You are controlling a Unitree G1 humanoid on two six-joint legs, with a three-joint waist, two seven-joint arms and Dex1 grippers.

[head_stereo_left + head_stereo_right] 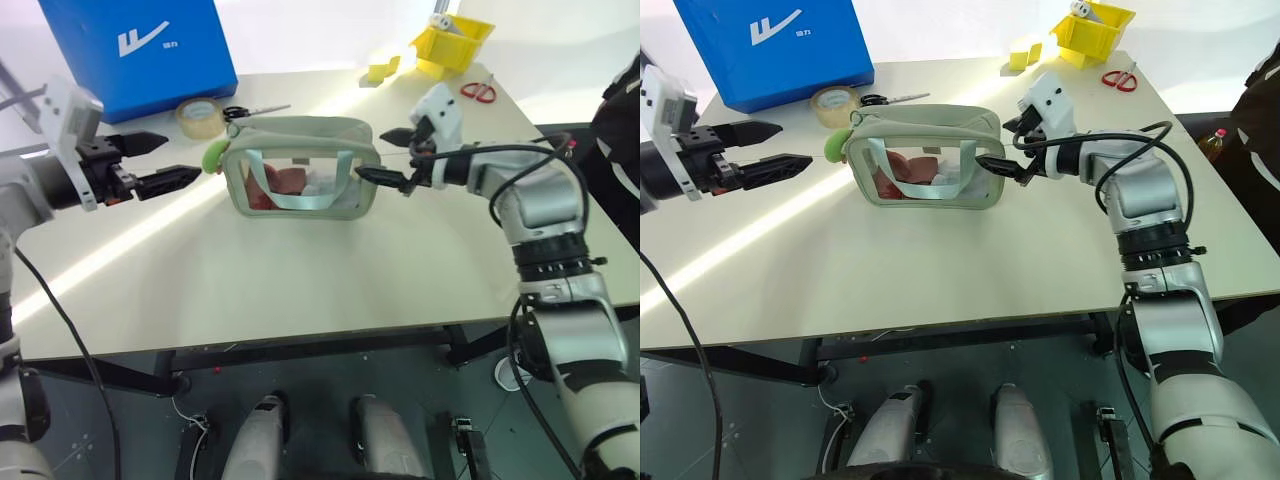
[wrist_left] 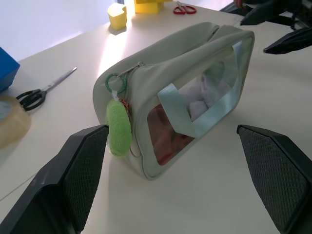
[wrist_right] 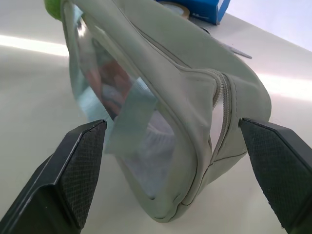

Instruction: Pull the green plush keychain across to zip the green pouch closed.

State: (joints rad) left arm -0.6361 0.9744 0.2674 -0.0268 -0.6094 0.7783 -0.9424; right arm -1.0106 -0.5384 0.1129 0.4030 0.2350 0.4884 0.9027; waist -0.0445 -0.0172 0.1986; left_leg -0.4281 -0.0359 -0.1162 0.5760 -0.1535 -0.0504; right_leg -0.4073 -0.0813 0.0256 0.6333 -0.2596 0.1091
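The boxy sage-green fabric pouch with clear sides (image 1: 300, 168) stands upper-centre on the pale surface (image 1: 300, 280). The fuzzy lime-green plush keychain (image 1: 214, 157) hangs at its left end. The left gripper (image 1: 158, 163) and the right gripper (image 1: 392, 156) flank it, both jaws spread and empty. Unbraced, the pouch may slide when the keychain is pulled, or the soft charm may slip.

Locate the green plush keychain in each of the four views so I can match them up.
Left eye view: green plush keychain hangs at the green pouch's left end, just past the left hand.
Right eye view: same spot, left end of the pouch.
Left wrist view: dangles from a ring at the near end of the pouch.
Right wrist view: only a sliver at the upper left corner.
Shared landmark: the pouch's teal strap.
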